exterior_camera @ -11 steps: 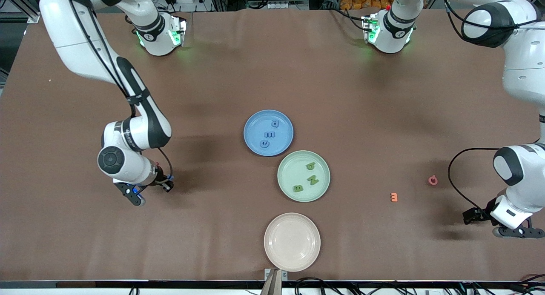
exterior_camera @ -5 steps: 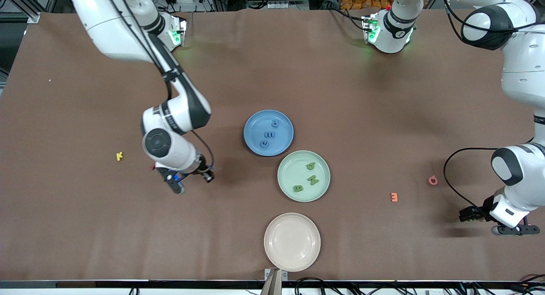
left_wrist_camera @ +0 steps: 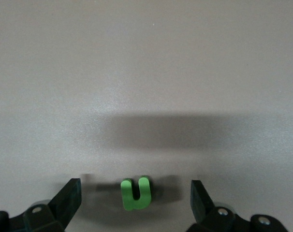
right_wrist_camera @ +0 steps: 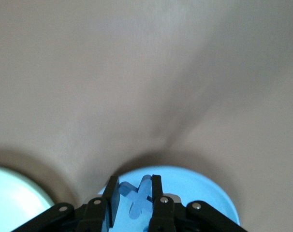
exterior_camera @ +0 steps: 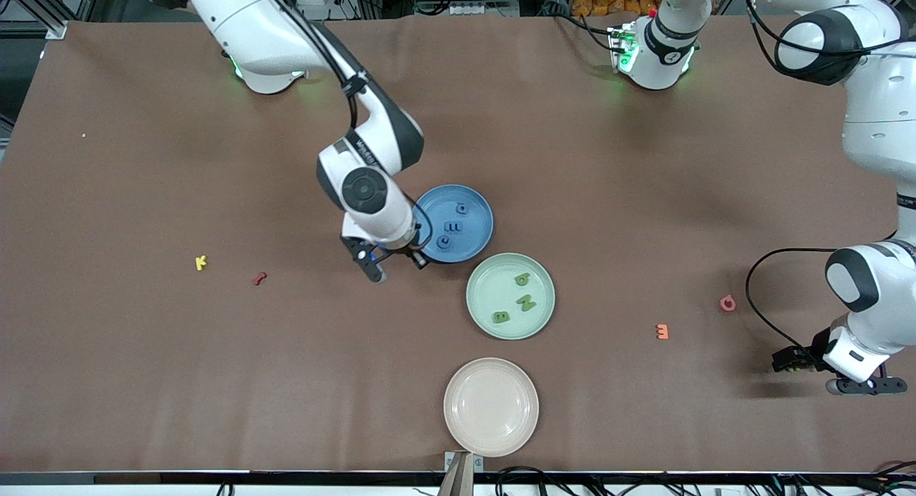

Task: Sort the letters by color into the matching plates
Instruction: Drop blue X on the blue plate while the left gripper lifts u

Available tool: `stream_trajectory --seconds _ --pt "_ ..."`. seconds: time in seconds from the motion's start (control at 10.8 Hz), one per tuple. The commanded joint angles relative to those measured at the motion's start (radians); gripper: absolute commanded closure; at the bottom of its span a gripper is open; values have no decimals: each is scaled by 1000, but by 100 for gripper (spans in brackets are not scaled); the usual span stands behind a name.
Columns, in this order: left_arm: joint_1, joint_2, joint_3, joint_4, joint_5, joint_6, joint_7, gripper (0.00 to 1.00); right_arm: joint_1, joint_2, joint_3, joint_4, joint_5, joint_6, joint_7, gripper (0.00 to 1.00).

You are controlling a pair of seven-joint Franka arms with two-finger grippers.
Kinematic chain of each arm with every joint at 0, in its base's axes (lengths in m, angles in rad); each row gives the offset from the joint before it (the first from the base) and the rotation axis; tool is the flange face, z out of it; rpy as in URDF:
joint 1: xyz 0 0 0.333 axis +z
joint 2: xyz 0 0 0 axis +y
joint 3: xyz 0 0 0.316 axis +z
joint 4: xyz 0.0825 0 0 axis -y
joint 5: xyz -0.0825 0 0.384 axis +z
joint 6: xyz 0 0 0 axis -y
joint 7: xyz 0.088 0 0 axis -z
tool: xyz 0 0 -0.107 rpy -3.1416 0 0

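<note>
A: Plates, three, round with raised rims, in a slanting row mid-tabletop: blue plate (exterior_camera: 458, 224) holding three blue letters; green plate (exterior_camera: 510, 295) just beside it and nearer the front camera, holding three green letters; beige plate (exterior_camera: 491, 406) nearest the camera, with nothing on it.

B: Loose letters?

A: Yellow letter (exterior_camera: 201, 263) and red letter (exterior_camera: 260, 278) toward the right arm's end; orange letter (exterior_camera: 663, 331) and pink letter (exterior_camera: 728, 303) toward the left arm's end. Green U-shaped letter (left_wrist_camera: 136, 194) on the tabletop, seen only from the left wrist.

B: Right tool?

A: Right tool (exterior_camera: 390, 261) over the edge of the blue plate, on the side nearer the camera; arm reaching in from its base, wrist bent down. Its fingers are pinched onto a chunky blue letter (right_wrist_camera: 136, 195).

B: Left tool?

A: Left tool (left_wrist_camera: 136, 203) low over the tabletop at its own end, arm folded. Fingers spread wide, one on either side of the U-shaped letter, touching nothing.
</note>
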Motion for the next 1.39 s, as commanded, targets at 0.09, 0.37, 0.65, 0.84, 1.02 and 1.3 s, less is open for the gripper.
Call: stream_trajectory --seconds 0.09,0.37,0.65,0.84,1.02,1.3 --pt "-1 -12 7 -11 -9 4 6 0 41 -8 49 -18 6 -9 70 81" --pt "4 -17 8 -13 -9 -11 3 96 38 -22 79 -24 -5 -19 98 0" --pt "9 -20 13 -19 -9 -24 3 100 -5 -109 80 -80 -3 -19 89 0" --pt "4 -20 14 -17 -9 -25 -6 100 -83 -200 106 -128 -3 -46 55 0" --pt "-1 -24 13 -16 -17 -27 -24 100 -254 -273 225 -130 -6 -92 37 0" --pt "-56 -75 11 -13 -22 -101 -162 100 -399 -408 266 -125 -11 -184 -101 0"
